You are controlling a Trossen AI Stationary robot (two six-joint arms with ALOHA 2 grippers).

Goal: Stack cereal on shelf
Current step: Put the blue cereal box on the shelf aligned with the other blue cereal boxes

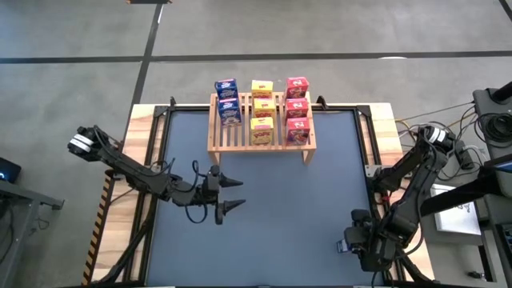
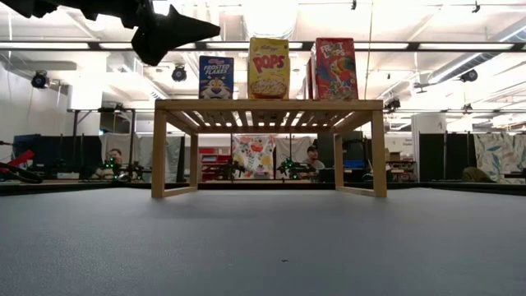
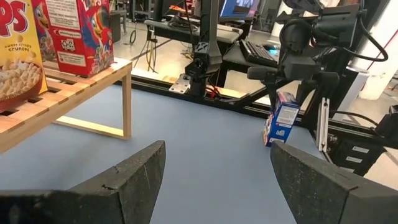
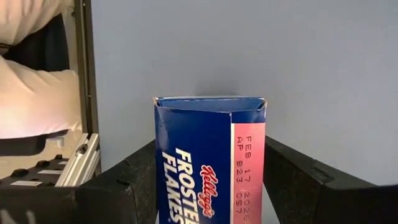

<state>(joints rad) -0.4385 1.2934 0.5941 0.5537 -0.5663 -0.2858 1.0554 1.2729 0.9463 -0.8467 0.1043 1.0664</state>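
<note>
My right gripper (image 4: 205, 186) was part open around a blue box (image 4: 208, 162), fingers on both its sides. My left gripper (image 1: 232, 194) hung open, empty, before the shelf (image 1: 220, 136).

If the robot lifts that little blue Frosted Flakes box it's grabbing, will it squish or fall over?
The blue cereal box sits between the right gripper's fingers, near the table's corner. It looks like thin cardboard, so a hard squeeze would probably dent it. It's tall and narrow, so it would likely tip if nudged. It's probably very light.
</note>
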